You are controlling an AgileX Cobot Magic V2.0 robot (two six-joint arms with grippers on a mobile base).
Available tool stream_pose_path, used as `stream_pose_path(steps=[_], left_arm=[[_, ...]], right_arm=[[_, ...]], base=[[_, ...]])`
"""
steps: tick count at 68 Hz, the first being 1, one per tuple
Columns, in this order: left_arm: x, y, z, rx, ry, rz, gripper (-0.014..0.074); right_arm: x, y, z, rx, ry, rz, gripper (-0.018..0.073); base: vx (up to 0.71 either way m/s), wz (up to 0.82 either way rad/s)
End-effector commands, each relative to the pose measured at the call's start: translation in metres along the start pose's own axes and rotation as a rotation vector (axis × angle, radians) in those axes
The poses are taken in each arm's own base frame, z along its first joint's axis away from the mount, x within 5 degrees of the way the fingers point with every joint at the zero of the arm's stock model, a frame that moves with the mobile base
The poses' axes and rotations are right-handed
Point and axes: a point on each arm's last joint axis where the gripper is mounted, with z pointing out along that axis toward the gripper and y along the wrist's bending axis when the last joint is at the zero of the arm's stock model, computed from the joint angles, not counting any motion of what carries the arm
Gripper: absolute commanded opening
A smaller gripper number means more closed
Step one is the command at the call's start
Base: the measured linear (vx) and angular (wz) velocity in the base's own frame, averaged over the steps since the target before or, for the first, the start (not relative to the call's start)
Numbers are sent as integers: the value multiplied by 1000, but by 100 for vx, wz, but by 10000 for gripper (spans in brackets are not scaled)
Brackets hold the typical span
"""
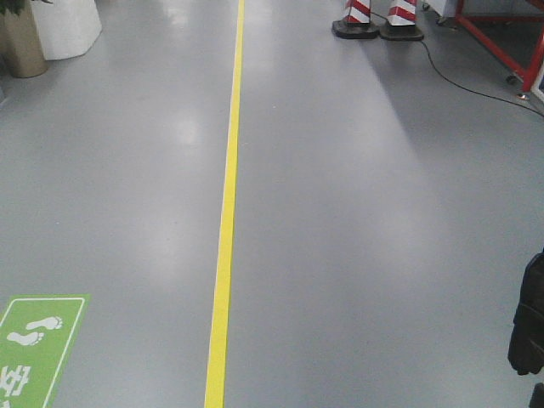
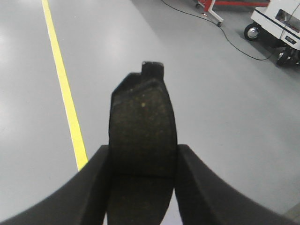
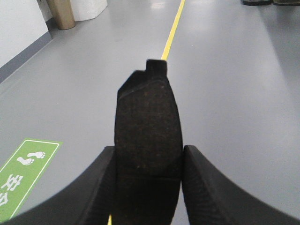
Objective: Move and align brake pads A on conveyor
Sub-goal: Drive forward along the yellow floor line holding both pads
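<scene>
Grey floor (image 1: 382, 212), yellow line (image 1: 225, 229), green footprint sign (image 1: 34, 344), striped cones (image 1: 358, 15)

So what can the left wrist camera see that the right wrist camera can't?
Only the left wrist view shows a white wheeled cart, a thin black floor cable and a red metal frame. Only the right wrist view shows a green floor sign with white footprints and a tan round planter. Both share this: the left pincer and right pincer each shut on a dark curved brake pad, over grey floor with a yellow floor line.
</scene>
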Motion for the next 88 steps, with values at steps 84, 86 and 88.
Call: stream_pose_path(steps=[84, 86, 88], left_arm=[[-13, -4, -4, 30, -81, -1, -6], [-13, -4, -4, 29, -80, -1, -6], [-13, -4, -4, 29, -80, -1, -6]], right_arm=[[-18, 2, -4, -14, -118, -18, -4], [-18, 2, -4, -14, -118, -18, -4], [-18, 2, -4, -14, -118, -18, -4]], base=[[34, 1], [55, -5], [56, -4]])
